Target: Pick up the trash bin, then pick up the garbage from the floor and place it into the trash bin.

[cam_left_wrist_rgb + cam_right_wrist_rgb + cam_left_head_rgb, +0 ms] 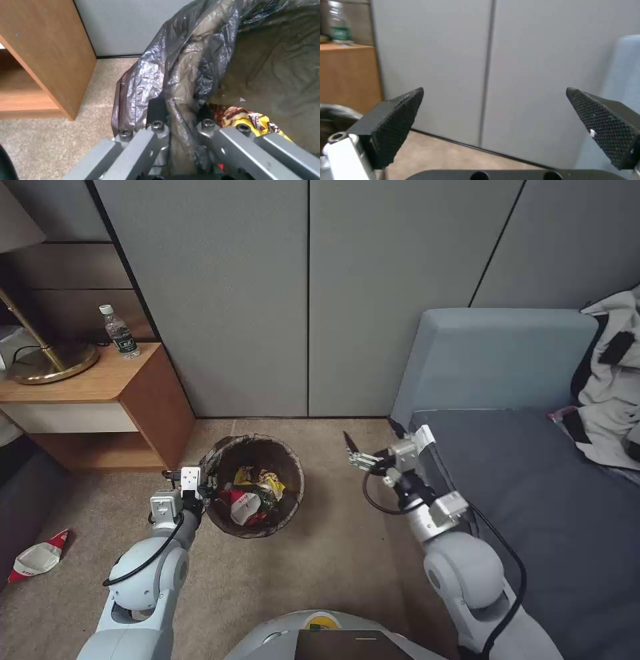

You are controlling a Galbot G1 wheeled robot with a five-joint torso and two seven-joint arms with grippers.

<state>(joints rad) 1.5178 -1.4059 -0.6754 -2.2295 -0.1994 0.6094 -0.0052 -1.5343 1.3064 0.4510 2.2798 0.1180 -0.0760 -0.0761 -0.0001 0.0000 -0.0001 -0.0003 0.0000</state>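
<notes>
Head view: one trash bin (pixel 254 486) on the beige floor (pixel 320 553) between a wooden nightstand (pixel 100 400) and a grey bed (pixel 533 493), dark bag folded over its rim, yellow wrappers and red-and-white cups (pixel 250 500) already inside. Left gripper (pixel 200 488) at the bin's near-left rim, clamped on the bag-covered edge. Right gripper (pixel 352 452) held up in open air beside the bed, well apart from the bin, grasping nothing. One crushed red-and-white cup (pixel 37 560) lying loose on the carpet at far left; one clear bottle (pixel 120 332) upright on the nightstand, not on the floor. Left wrist view: crinkly bag at the rim of the bin (pixel 186 70) pinched between two dark fingers (pixel 156 110), one outside, one inside; yellow wrapper (pixel 250 120) just beyond, within the bin. Right wrist view: two textured pads (pixel 400 120) spread wide, nothing between them, grey wall panels (pixel 493 70) ahead. Probably mid-task: bin in hand, some litter binned, one cup left in sight. Next move likely calls for carrying the bin toward that cup and bringing the free gripper low to the carpet.
</notes>
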